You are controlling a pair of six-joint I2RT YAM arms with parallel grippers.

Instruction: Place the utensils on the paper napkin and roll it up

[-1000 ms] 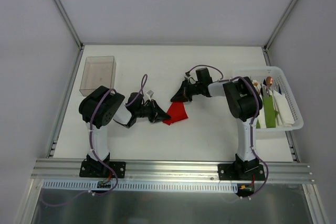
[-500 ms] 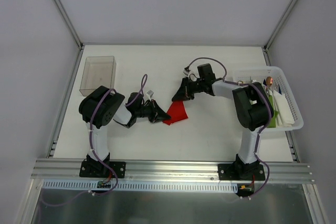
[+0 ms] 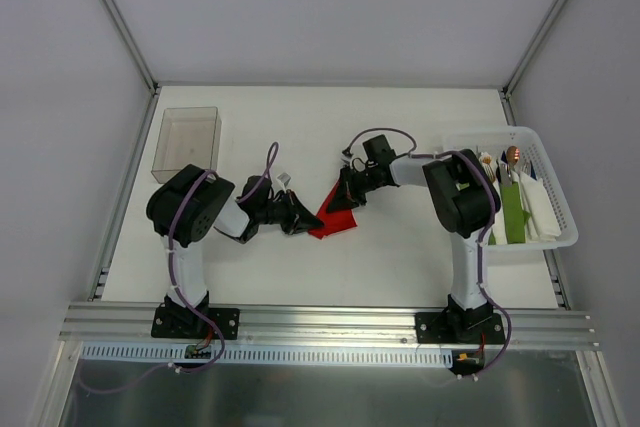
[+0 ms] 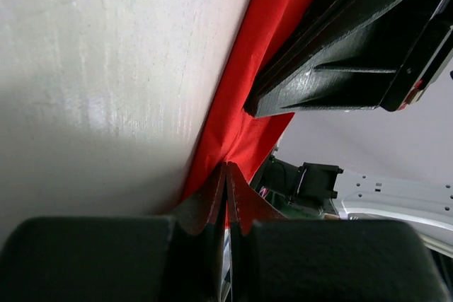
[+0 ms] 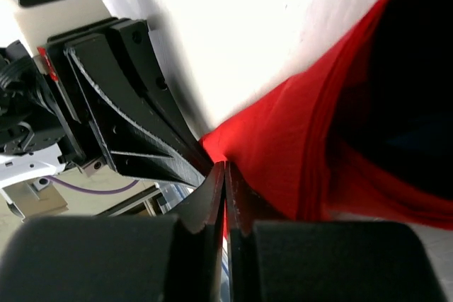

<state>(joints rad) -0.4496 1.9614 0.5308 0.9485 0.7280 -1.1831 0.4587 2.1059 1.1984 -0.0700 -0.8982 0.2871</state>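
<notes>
The paper napkin [image 3: 338, 219] sat near the middle of the table [image 3: 400, 257], touched from two sides. The left end effector [image 3: 311, 217] came at it from the left, its fingers [image 4: 202, 206] closed tight on a red edge, with the sheet rising in a crease just past the tips. The right end effector [image 3: 333, 199] reached in from the far right, and its fingers [image 5: 209, 196] were likewise closed and pressed on the red paper partway along its edge. The two end effectors stood very near each other. In each wrist view the other's black body filled much of the space just beyond the napkin, so little of the sheet showed unobstructed. Part of the napkin lay against the table, but how much of it was lifted could not be told.

No utensil lay on or beside the red sheet. At the right edge of the table, well apart from the napkin, stood a white basket [image 3: 500, 133]. It held a green napkin bundle [image 3: 514, 212], white napkins [image 3: 543, 212] to its right, and slim utensils [image 3: 527, 176] toward the far end. One of these was a copper-headed utensil [image 3: 513, 154]; the others were too small to tell apart. The right arm's elbow stood just left of the basket. At the far left corner stood a clear container [image 3: 190, 111], apart from everything else.
</notes>
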